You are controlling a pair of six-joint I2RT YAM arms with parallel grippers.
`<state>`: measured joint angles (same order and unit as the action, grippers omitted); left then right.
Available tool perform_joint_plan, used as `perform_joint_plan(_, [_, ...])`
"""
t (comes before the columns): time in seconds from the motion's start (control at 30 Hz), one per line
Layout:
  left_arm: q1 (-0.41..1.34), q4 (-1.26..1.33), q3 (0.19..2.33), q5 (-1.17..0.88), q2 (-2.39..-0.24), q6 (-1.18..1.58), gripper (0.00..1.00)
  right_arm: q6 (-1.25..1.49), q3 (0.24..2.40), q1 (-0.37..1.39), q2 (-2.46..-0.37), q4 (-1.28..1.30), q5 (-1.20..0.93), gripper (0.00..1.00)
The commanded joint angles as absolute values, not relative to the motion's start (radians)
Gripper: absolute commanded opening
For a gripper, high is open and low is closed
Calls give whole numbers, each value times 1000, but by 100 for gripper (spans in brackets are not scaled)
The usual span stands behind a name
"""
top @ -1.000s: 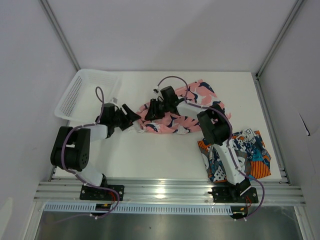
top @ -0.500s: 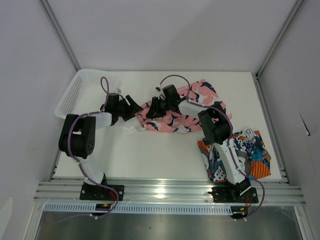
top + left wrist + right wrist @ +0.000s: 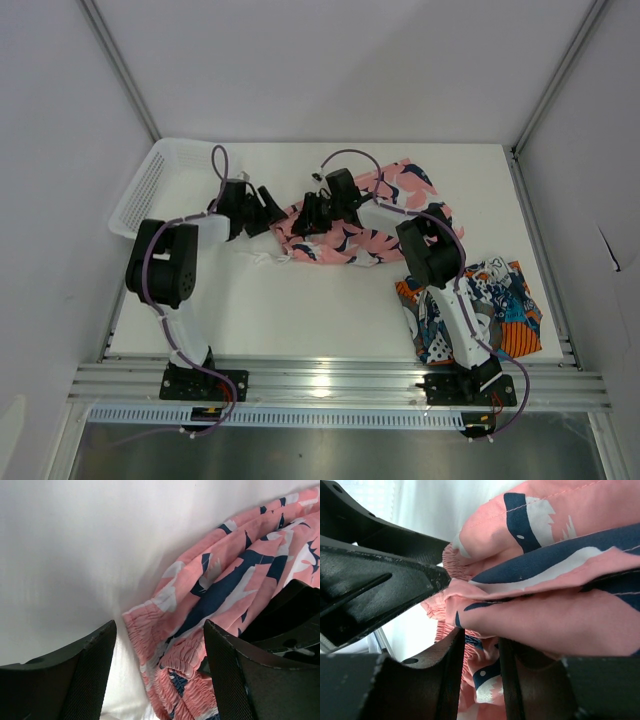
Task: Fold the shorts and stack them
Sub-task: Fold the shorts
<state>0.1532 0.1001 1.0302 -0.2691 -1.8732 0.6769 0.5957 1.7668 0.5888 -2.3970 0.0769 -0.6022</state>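
Note:
The pink shorts (image 3: 365, 215) with navy-and-white shapes lie bunched at the table's middle back. My right gripper (image 3: 308, 216) is shut on a fold of them near their left end; in the right wrist view pink fabric (image 3: 545, 615) fills the narrow gap of the gripper (image 3: 481, 680). My left gripper (image 3: 270, 207) is open at the shorts' left edge. In the left wrist view the gathered waistband (image 3: 175, 665) lies between its spread fingers (image 3: 75, 680). The printed blue, orange and white shorts (image 3: 490, 305) lie folded at the front right.
A white mesh basket (image 3: 165, 185) stands at the back left, close behind the left arm. The right gripper's black body (image 3: 287, 615) sits just right of the left gripper. Metal rails run along the table's near edge (image 3: 330, 380).
My left gripper has swung farther back and to the right, up to the pink shorts' waistband. The right gripper has stayed shut on the pink fabric, hardly moving.

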Motion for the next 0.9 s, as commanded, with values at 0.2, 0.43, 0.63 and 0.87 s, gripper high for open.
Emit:
perform_joint_plan(0.2, [150, 92, 1161, -301, -1957, 545, 73, 601, 1830, 583, -2410, 55, -634, 36])
perform_joint_plan(0.43, [150, 74, 1213, -390, -2011, 522, 69, 612, 1838, 581, -2413, 63, -624, 36])
perform_joint_plan(0.63, [140, 130, 1169, -442, -1996, 535, 66, 649, 1845, 577, -2434, 40, -612, 36])
perform_joint_plan(0.87, [109, 221, 1122, -544, -2000, 574, 63, 715, 1824, 577, -2459, -75, -612, 36])
